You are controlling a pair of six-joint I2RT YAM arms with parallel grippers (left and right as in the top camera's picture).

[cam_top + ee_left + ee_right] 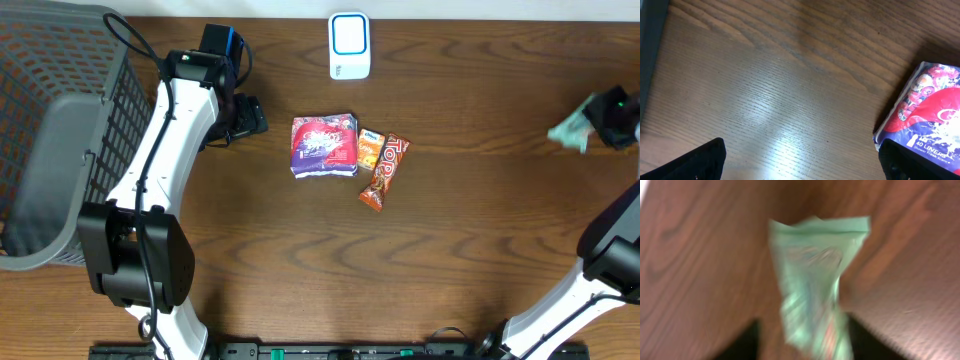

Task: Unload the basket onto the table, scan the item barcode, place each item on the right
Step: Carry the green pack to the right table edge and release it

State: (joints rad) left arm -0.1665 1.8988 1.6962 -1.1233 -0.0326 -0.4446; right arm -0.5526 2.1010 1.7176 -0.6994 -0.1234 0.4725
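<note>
The green packet [567, 128] is way over at the right edge of the table [480, 250], right at my right claw [590, 122] and well apart from the white scanner [349, 45] at the back. The wrist cam is blurry, but I can still tell that claw is gripping it. My left claw [250, 117] sits wide open with nothing in it, near the purple pack [323, 146].

The left hand [807, 167] hangs over the brown wooden counter [790, 95], its two dark fingers [697, 162] spread wide at the bottom corners. A purple, red and white pack of liners [932, 107], printed "40 LINERS", lies at the right edge, its lower part behind the right-side finger.
</note>
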